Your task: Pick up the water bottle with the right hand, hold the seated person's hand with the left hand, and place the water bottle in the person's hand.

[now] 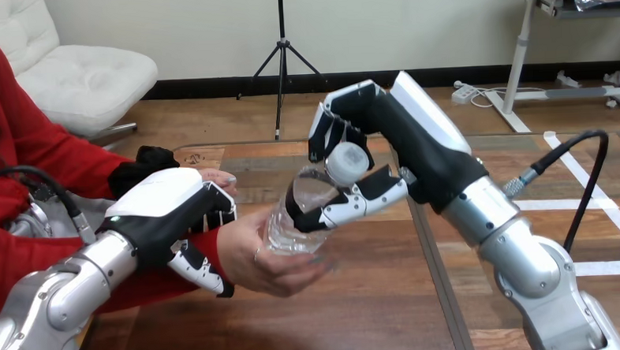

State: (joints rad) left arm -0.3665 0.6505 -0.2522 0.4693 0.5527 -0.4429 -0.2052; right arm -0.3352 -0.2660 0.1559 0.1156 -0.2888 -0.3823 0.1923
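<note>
A clear water bottle with a white cap lies tilted above the wooden table, cap toward the right. My right hand is shut on its upper part, thumb under the neck and fingers curled over the cap. The bottle's lower end rests in the person's hand, palm up, whose fingers wrap its base. My left hand is shut on the person's wrist, thumb below the red sleeve and fingers over the top. The person's other hand peeks out behind my left hand.
The person's red-sleeved arm reaches in from the left edge. A seam between table panels runs down the right of centre. My right forearm crosses the table's right side.
</note>
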